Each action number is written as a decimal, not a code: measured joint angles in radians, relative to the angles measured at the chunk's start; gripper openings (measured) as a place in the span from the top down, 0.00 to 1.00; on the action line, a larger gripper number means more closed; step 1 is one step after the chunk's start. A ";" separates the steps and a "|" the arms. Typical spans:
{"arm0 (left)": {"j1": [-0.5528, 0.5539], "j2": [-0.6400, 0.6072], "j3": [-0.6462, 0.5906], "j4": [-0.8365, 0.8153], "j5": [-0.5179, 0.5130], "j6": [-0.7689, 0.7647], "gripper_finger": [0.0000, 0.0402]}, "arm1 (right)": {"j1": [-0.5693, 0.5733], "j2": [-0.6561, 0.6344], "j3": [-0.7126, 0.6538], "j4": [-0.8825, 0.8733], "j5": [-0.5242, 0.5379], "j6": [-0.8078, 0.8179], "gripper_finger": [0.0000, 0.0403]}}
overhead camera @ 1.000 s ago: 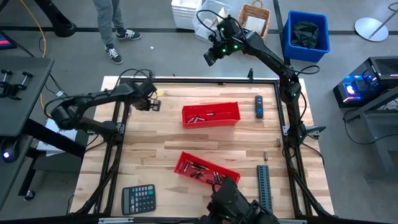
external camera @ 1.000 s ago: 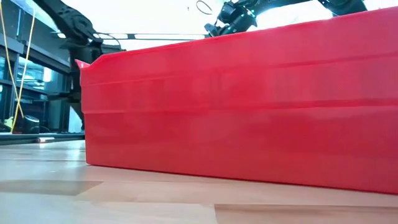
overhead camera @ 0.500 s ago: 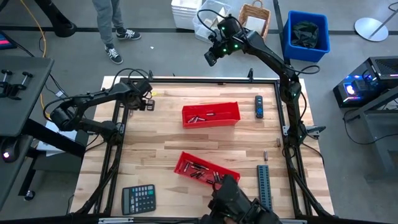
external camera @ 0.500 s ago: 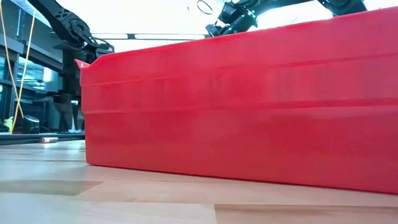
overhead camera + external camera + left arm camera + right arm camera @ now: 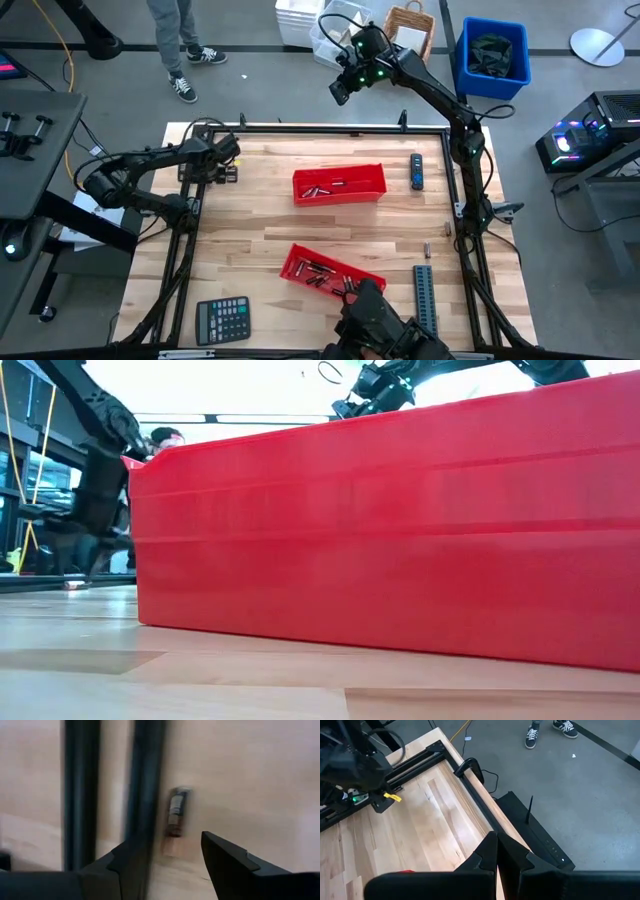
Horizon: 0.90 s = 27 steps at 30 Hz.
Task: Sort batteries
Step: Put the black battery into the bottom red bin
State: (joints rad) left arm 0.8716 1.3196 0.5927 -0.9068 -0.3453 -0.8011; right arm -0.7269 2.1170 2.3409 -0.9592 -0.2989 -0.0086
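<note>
Batteries: loose dark cylinders lie in two red trays on the wooden table point(image 5: 250, 230). Far tray point(image 5: 339, 184), near the table's far edge at mid-width, holds a few batteries point(image 5: 322, 188). Near tray point(image 5: 330, 271), set at a slant close to the near edge, holds a larger heap of batteries point(image 5: 322, 274); its red wall point(image 5: 400, 530) fills the low view. One lone battery point(image 5: 176, 812), ends blurred, lies on the wood beside a black frame rail in the left wrist view, just beyond the fingertips.

Left gripper point(image 5: 226, 168): low over the table's far left corner, beside the frame rail; fingers point(image 5: 235, 865) spread apart with bare wood between them, holding nothing.

Right gripper point(image 5: 340, 92): raised beyond the table's far edge, over the floor; fingers point(image 5: 490, 855) closed together, nothing between them.

Other items: black-and-blue oblong device point(image 5: 417, 172) near the far right corner; grey ridged strip point(image 5: 425, 298) along the right edge toward the near corner; calculator point(image 5: 222, 320) at the near left corner. A person's legs and sneakers point(image 5: 185, 60) stand on the floor beyond the far left corner.
</note>
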 joint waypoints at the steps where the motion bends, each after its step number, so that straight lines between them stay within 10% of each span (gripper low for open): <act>1: 0.006 0.007 -0.018 0.006 -0.009 -0.018 0.53 | 0.000 0.000 0.000 0.000 0.000 0.000 1.00; 27: -0.006 0.027 -0.036 0.148 -0.064 0.020 0.53 | 0.003 0.000 0.000 0.000 0.000 0.009 1.00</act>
State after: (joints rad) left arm 0.8658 1.3464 0.5565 -0.7592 -0.4096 -0.7809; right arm -0.7238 2.1170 2.3409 -0.9596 -0.2989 0.0002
